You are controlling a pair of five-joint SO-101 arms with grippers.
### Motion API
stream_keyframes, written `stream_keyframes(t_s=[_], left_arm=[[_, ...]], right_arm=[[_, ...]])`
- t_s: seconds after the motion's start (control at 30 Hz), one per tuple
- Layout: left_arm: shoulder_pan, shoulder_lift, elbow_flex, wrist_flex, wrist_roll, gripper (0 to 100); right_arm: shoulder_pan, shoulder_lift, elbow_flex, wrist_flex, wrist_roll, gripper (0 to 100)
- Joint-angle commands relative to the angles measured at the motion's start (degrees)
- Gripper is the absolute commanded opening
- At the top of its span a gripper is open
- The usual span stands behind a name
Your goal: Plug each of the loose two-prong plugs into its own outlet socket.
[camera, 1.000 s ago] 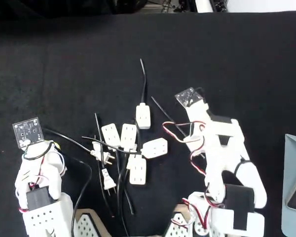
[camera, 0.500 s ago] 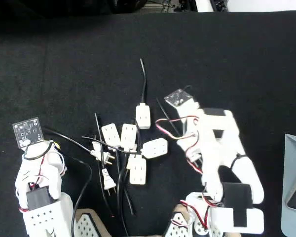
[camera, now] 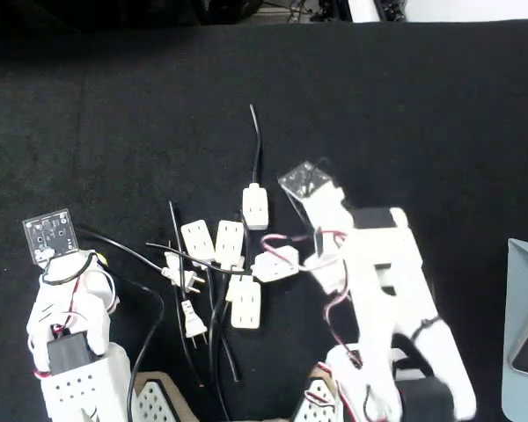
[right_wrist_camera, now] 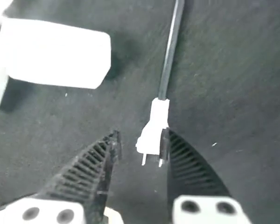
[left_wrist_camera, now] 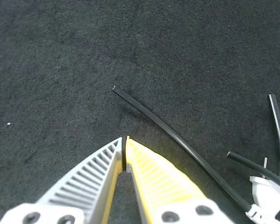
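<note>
1. High view: saw the right arm (camera: 378, 264) carried closer to the topmost socket (camera: 255, 207) than a second before, wrist end now just beside a lower socket. Took this as the approach to a first plug, with nothing plugged in yet. Noted a loose plug (camera: 187, 280) and another plug (camera: 194, 326) lying on the near side of the topmost socket, toward the arm bases. Found the left arm (camera: 70, 308) unmoved, well apart from that socket

2. Left wrist view: found the left gripper (left_wrist_camera: 124, 140) closed, pads together on nothing, over bare cloth. Noted a black cord (left_wrist_camera: 177, 140) passing beside it toward a white plug (left_wrist_camera: 266, 193)

3. Right wrist view: found the right gripper (right_wrist_camera: 139, 137) open, astride a white two-prong plug (right_wrist_camera: 154, 126), one finger above its side, the other apart. Judged the long axis in line with its cord (right_wrist_camera: 170, 51), prongs pointing back toward the wrist. Saw a white socket block (right_wrist_camera: 56, 53) near; could not tell whether the topmost socket. Judged a turn needed before the prongs could face any slots
</note>
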State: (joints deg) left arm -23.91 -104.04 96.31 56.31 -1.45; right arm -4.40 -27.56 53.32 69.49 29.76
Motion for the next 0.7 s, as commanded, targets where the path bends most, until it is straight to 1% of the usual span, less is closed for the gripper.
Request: stream_keyframes(t_s=[0.0,0.17,0.33,0.4,0.47,0.67], left_arm=[[-0.7,-0.3,1.0,-0.6,0.1,3],[-0.7,-0.3,1.0,-0.6,0.1,3],[-0.7,-0.3,1.0,-0.6,0.1,3],[-0.7,-0.3,1.0,-0.6,0.1,3],[-0.7,-0.3,1.0,-0.6,0.1,3],[-0.7,-0.3,1.0,-0.6,0.1,3]], right_arm=[[-0.4,-3.4,5.2,-2.6,1.6,13.4],[0.1,-0.8,7.8,-6.2,2.0,13.2],[4.3,3.1,6.4,-9.2,2.3,13.2],[5.6,5.1,5.8,-9.7,3.9,13.2],[6.2,7.1,5.6,-9.8,4.9,13.2],[6.2,10.1,5.3,-11.0,5.0,13.1]])
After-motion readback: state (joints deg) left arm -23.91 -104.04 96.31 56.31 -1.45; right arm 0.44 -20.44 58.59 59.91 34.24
